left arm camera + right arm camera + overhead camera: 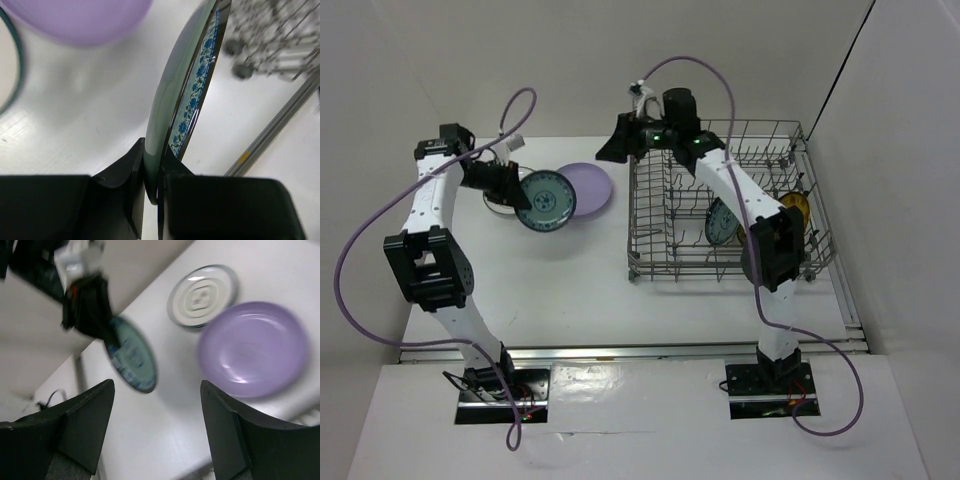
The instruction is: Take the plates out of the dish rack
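My left gripper (517,187) (152,162) is shut on the rim of a teal patterned plate (546,200) (186,90) (131,355), holding it on edge above the table, left of the dish rack (730,200) (280,35). A lavender plate (588,186) (75,20) (252,347) lies flat on the table beside it, and a white plate (500,203) (202,294) lies further left. Another teal plate (720,222) and a mustard-yellow plate (795,207) stand in the rack. My right gripper (608,147) (156,390) hangs open and empty above the table, just off the rack's far left corner.
The grey wire rack fills the right half of the table, its small wheels (235,47) close to the held plate. White walls close in the table at the back and on the right. My right arm (740,195) stretches across the rack.
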### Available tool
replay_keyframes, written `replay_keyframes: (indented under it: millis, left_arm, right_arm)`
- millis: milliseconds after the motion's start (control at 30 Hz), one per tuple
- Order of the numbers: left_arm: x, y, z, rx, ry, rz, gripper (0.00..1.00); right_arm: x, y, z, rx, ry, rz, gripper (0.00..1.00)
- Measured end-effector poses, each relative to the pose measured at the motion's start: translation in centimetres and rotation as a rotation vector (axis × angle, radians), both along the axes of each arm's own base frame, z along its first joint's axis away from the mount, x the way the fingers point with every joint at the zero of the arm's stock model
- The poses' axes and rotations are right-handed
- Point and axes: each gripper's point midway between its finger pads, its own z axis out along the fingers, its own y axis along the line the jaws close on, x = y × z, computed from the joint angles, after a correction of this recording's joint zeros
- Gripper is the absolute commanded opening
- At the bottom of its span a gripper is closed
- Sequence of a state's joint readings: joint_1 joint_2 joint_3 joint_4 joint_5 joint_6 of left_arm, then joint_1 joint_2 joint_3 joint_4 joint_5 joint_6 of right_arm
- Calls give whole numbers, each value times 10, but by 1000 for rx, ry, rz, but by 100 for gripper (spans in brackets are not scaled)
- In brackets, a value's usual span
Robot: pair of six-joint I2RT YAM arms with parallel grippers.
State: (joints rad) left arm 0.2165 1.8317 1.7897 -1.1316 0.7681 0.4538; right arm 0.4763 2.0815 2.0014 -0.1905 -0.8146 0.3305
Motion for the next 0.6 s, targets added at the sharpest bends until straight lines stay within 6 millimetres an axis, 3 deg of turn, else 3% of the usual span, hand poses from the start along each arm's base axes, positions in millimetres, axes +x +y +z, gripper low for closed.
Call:
replay_keyframes:
  millis: [167,200,267,467,600]
  left_arm:
    - [-34,2,-80,95,198,-95,0]
    - [-39,2,-92,117,225,-106,0]
    - [-48,0,-112,163,269,-127,0]
    - [-46,-6,-141,238,295,-166,2]
    - [-52,-16,-150,187,359,-176,19]
  right_arm:
    - [57,-90,11,-106,-14,-335,78]
    - [64,-116,14,-151,-17,-430,80]
    - [66,-139,18,-203,-24,-526,82]
    - [24,-202,11,-379,21,-742,85]
    - [13,-235,-20,-482,117,-834,85]
